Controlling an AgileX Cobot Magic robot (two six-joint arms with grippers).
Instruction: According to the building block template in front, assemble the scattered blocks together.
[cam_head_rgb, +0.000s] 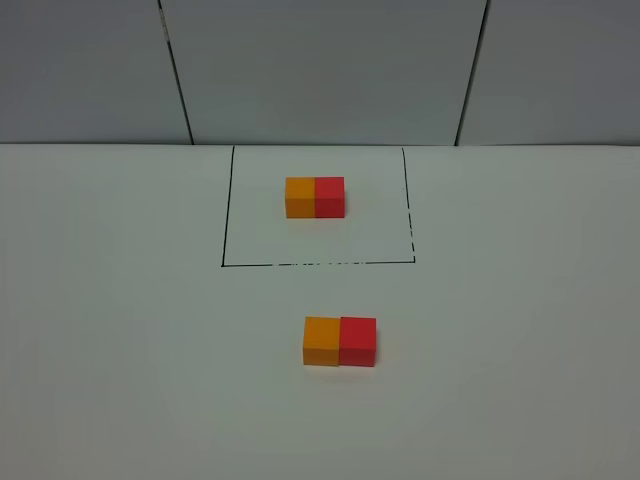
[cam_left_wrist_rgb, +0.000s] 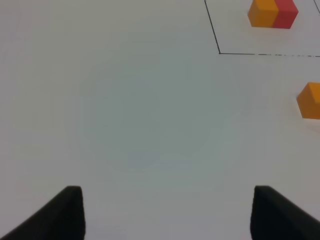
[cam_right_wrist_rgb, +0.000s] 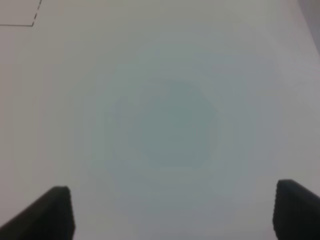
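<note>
Orange block touched red block; both hands, left and right, stood apart, pair at left's two o'clock.

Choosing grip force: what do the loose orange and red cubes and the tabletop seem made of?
Orange cube and red cube: probably painted wood or plastic, matte, with crisp edges and flat colour. Table: smooth white, likely laminate, no grain visible.
</note>
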